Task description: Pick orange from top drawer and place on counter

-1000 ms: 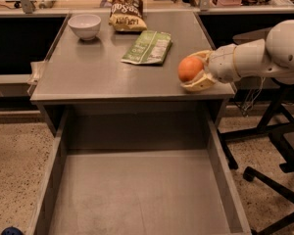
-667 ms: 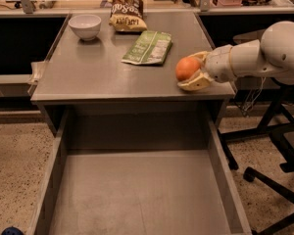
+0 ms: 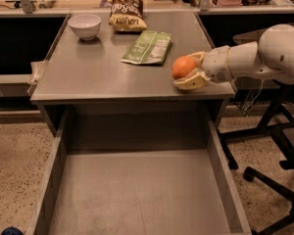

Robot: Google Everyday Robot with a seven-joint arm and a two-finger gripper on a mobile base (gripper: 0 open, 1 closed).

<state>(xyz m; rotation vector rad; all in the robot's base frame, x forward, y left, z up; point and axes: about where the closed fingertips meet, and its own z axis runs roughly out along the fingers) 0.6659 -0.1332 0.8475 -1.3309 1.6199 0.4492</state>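
The orange (image 3: 183, 66) sits between the fingers of my gripper (image 3: 188, 70), which is opening. The gripper reaches in from the right, and its lower finger (image 3: 192, 84) rests on or just above the grey counter (image 3: 98, 72) near the front right corner. The white arm (image 3: 255, 58) comes in from the right edge. The top drawer (image 3: 137, 190) is pulled fully open below the counter, and its flat bottom is bare.
A white bowl (image 3: 85, 25) stands at the counter's back left. A brown chip bag (image 3: 127, 12) lies at the back middle and a green packet (image 3: 148, 47) just left of the gripper. A dark chair base (image 3: 274, 180) stands to the right.
The gripper with the orange has shifted slightly left along the counter's right front area. The drawer and other items have not moved.
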